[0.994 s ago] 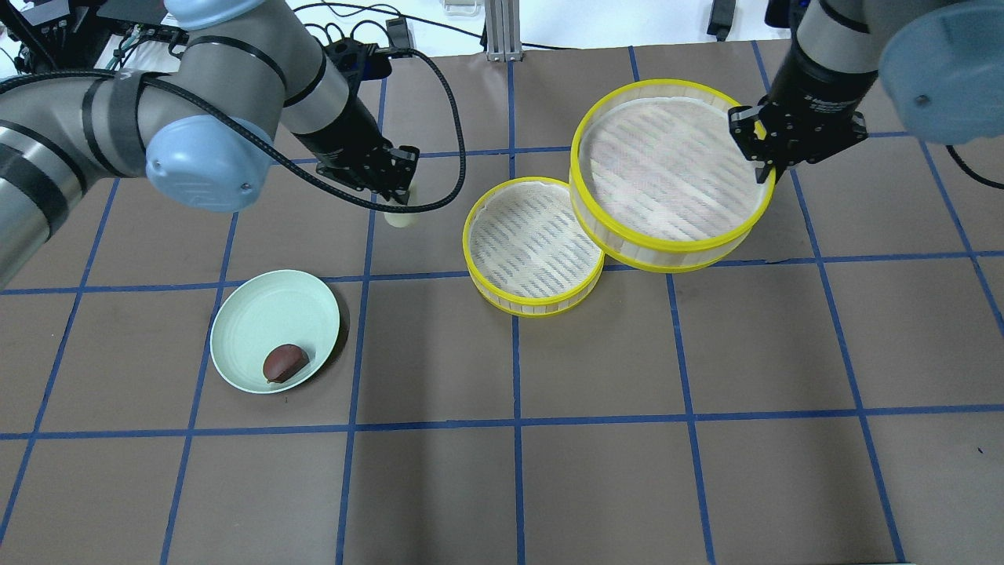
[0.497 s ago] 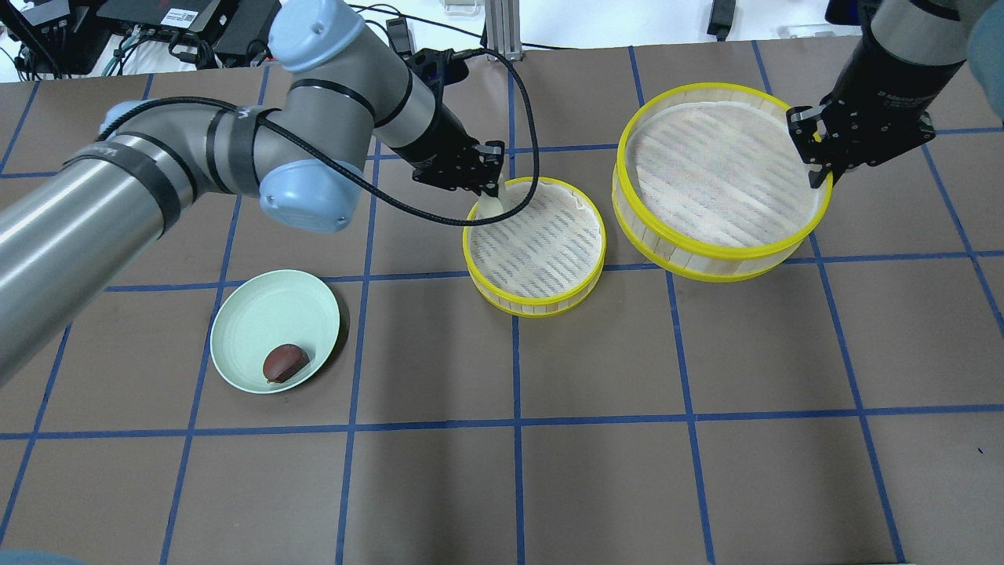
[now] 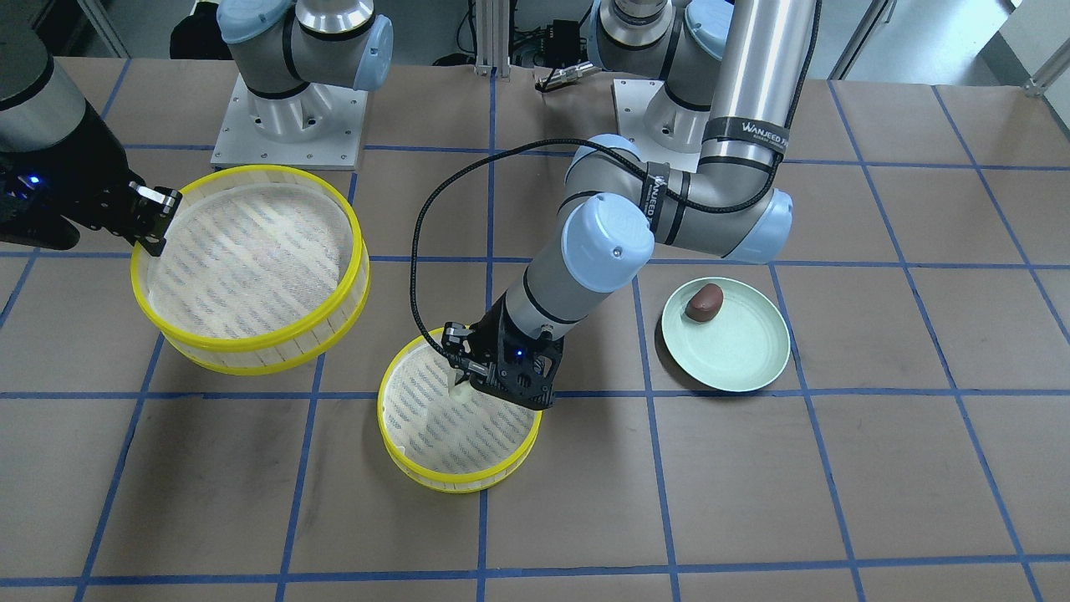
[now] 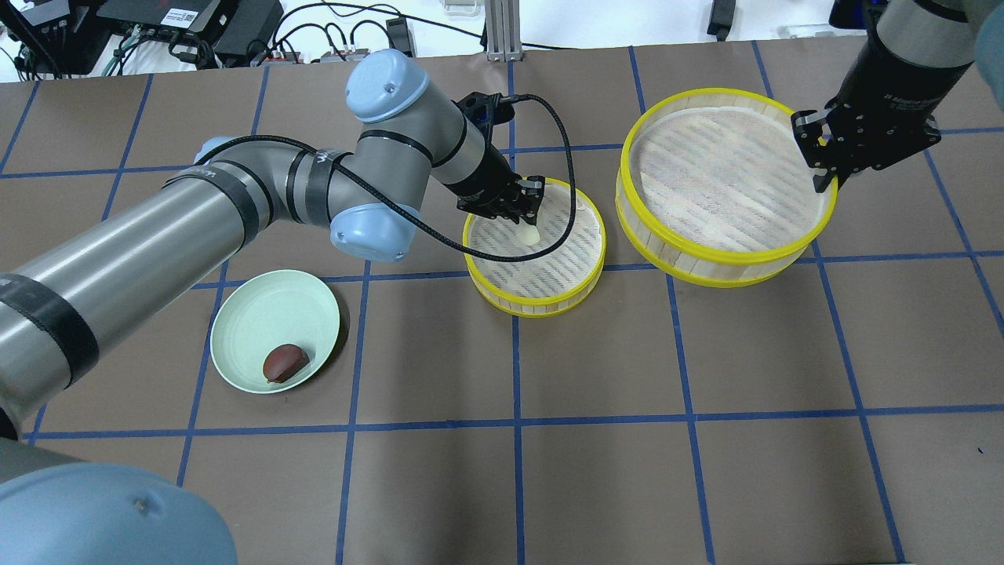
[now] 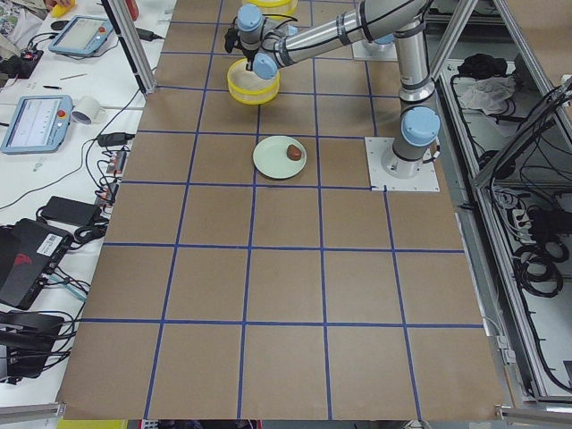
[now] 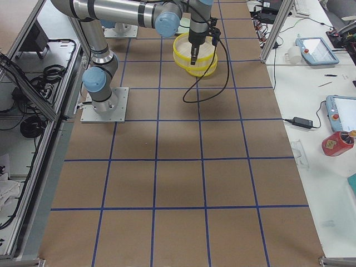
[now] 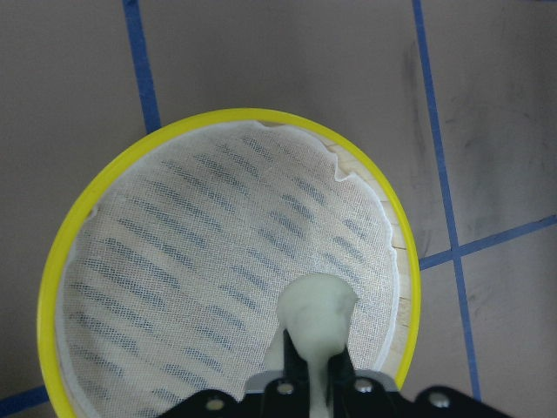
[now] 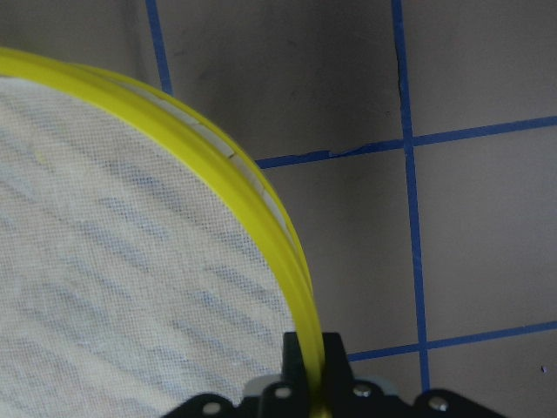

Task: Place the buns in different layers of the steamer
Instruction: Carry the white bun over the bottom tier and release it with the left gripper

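Note:
My left gripper [image 4: 529, 227] is shut on the cream-white bun [image 4: 532, 235] and holds it over the middle of the steamer's lower layer [image 4: 541, 308]. In the left wrist view the bun [image 7: 318, 318] hangs over the layer's woven floor [image 7: 200, 261]. My right gripper [image 4: 823, 180] is shut on the yellow rim of the steamer's upper layer [image 4: 706, 255] and holds it tilted, to the right of the lower layer; the right wrist view shows the rim [image 8: 261, 209] between the fingers. The dark brown bun [image 4: 285, 362] lies on the pale green plate [image 4: 267, 314].
The plate sits at front left, apart from the steamer layers. My left arm [image 4: 235, 204] stretches low across the table's left half, with its cable looping over the lower layer. Blue tape lines grid the brown table.
My left gripper has carried the cream-white bun right, from the lower layer's left rim to over its floor. The right gripper with the upper layer has barely shifted.

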`<action>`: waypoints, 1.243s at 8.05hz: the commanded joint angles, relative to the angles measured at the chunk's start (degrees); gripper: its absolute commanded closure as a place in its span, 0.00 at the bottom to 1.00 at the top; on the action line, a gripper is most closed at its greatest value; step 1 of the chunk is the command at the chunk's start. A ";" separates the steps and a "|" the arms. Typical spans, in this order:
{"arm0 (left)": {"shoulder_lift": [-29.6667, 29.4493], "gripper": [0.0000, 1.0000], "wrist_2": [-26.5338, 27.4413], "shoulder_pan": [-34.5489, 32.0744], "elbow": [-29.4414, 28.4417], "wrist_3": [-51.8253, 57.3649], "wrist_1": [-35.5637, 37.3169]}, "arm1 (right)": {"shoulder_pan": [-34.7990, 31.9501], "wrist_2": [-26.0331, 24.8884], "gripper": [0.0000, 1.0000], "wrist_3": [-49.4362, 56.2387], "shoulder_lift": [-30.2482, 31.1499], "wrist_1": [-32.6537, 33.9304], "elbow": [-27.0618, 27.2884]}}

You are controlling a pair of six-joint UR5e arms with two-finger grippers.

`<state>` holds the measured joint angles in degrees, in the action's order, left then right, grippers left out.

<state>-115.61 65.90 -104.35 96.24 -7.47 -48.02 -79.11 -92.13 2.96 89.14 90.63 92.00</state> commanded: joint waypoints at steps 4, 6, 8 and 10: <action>-0.15 0.12 2.29 -0.07 -0.88 0.70 0.48 | -0.08 0.10 0.88 0.03 -0.37 0.07 0.11; -0.15 0.12 3.89 -0.07 -1.41 1.05 0.39 | -0.16 0.37 0.89 -0.15 -0.37 0.08 0.11; 0.03 0.11 5.54 -0.07 -1.67 1.23 0.39 | -0.16 0.80 0.89 -0.41 -0.46 0.16 0.11; 2.21 0.10 14.93 0.72 -1.94 9.18 -5.45 | -0.43 1.07 0.90 -1.02 -0.98 0.25 0.11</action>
<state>-115.15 74.47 -104.36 94.49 -4.26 -48.44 -79.33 -91.33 2.42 88.60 90.79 92.11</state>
